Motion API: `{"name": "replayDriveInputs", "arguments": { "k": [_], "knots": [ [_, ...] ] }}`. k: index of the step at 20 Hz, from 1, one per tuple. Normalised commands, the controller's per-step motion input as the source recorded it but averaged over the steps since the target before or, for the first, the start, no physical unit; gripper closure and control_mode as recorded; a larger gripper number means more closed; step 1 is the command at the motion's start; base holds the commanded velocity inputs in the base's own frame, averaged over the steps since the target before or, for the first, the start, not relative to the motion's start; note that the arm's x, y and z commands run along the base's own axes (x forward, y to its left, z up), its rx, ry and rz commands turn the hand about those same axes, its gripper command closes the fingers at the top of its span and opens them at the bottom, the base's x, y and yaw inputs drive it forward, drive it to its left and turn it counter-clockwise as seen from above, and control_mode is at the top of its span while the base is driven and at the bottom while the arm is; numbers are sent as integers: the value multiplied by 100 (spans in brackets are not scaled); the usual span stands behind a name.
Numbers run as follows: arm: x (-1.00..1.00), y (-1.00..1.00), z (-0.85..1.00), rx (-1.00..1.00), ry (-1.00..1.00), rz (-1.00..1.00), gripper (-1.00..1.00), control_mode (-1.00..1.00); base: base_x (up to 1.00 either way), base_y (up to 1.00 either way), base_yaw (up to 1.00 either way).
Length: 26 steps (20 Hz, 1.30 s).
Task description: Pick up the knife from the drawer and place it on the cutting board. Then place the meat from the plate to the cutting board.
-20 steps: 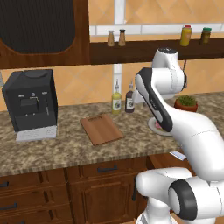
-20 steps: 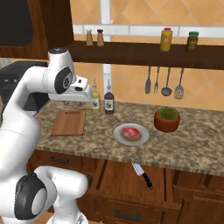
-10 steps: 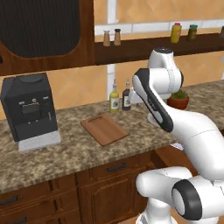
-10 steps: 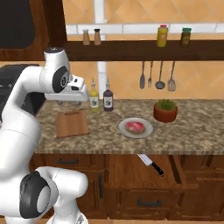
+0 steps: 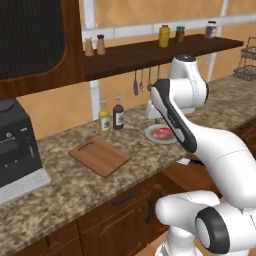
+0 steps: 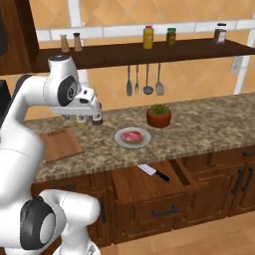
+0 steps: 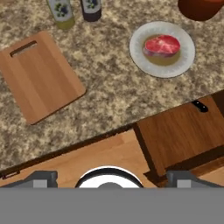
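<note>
Presently, the granite bench (image 6: 199, 124) runs the full width of the scene below a dark wooden shelf (image 6: 149, 52) carrying spice jars and bottles; four utensils (image 6: 144, 82) hang under that shelf; a black coffee machine (image 5: 17, 145) stands at the far left end of the bench in the left base view. The drawer (image 6: 149, 182) is pulled out beneath the bench front, directly below the plate; its box interior is exposed. The cutting board (image 7: 39, 74) lies flat on the bench, bare on its upper face, slot handle toward the wall; it sits well apart from the plate, with open granite between them. A terracotta pot with a green plant (image 6: 159, 115) stands just behind and to the right of the plate; two bottles (image 5: 111, 118) stand by the wall just behind the board. The plate (image 7: 186, 57) rests on the bench near its front edge, above the open drawer. The knife (image 6: 154, 173) lies inside the drawer on its floor, blade toward the bench, black handle toward the drawer front; nothing touches it. The meat (image 7: 162, 45) sits on the plate, roughly centred. The claw (image 7: 109, 181) hangs high above the bench, fingers spread wide apart, holding nothing.
</note>
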Motion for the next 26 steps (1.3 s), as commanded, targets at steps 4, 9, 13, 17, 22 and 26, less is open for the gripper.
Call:
{"name": "replayDriveInputs", "arguments": {
  "k": [4,9,13,17,22,26],
  "knots": [
    [0,0,0,0,0,0,-100,100,50,66,-36],
    [0,0,0,0,0,0,-100,100,38,23,-15],
    [-17,0,-8,0,4,-3,-100,-100,-18,0,-1],
    [-44,-59,-92,-3,21,-37,-100,-100,0,0,0],
    [-3,-100,-100,0,33,-53,-100,-100,0,0,0],
    [0,-100,-100,0,38,-53,-100,-100,0,0,0]
  ]
}}
